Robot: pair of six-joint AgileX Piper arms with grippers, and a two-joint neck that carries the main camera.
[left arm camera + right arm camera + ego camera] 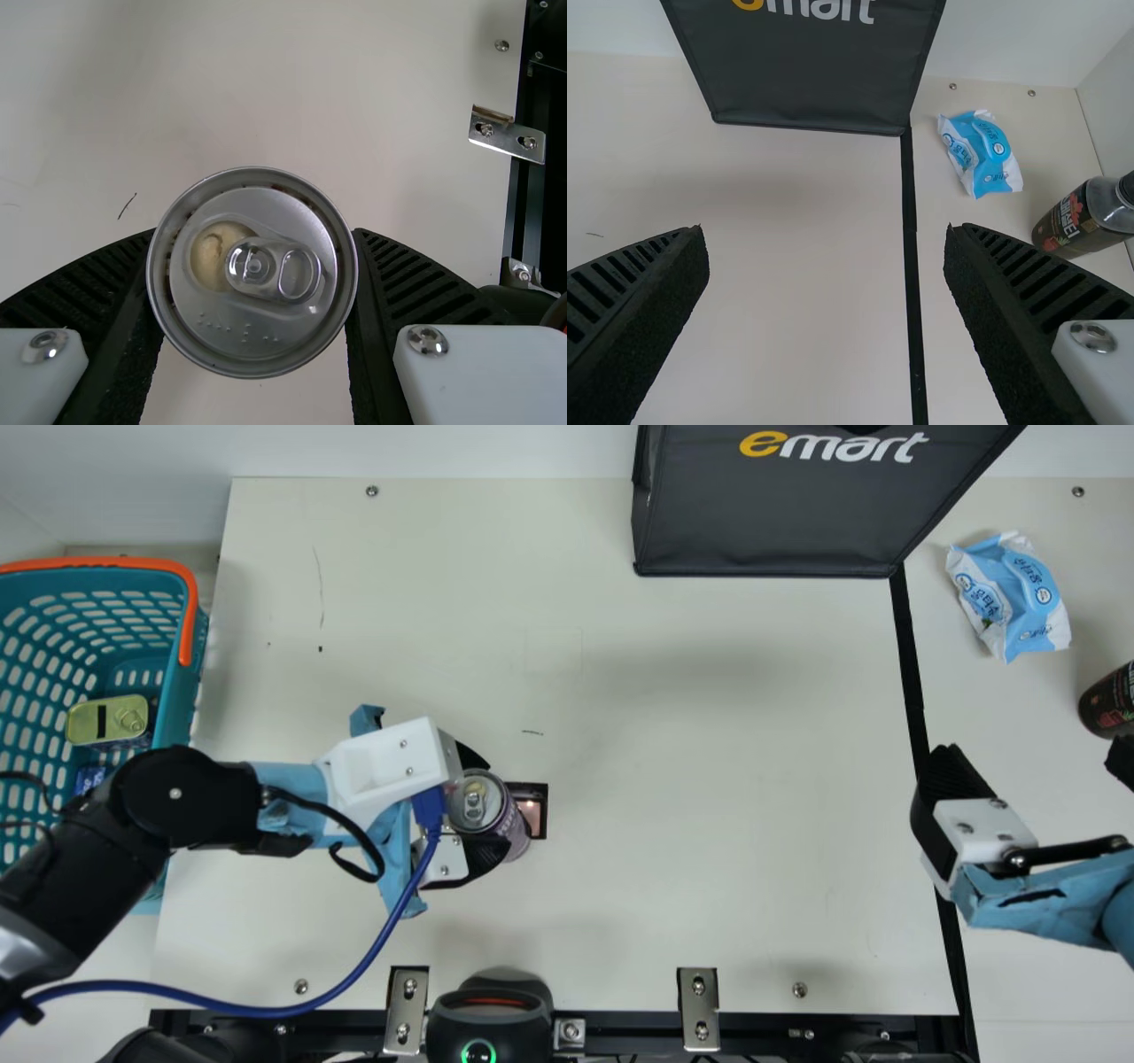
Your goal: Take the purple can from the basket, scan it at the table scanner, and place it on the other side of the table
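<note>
Nearest me, nearer than the scanner window (532,813), a black device with a lit green ring (490,1036) sits at the edge of the surface (709,824). Just left of that window, my left tool (493,804) pinches the purple can (508,820); I can't tell whether the can touches down. Well right of the window, my right tool (1032,760) is spread wide. The teal basket (182,691) lies left of the window, a gold-lidded tin (93,723) inside. Beyond the window, rightward, come a black bag, a blue-and-white packet (1010,598), then a dark bottle.
</note>
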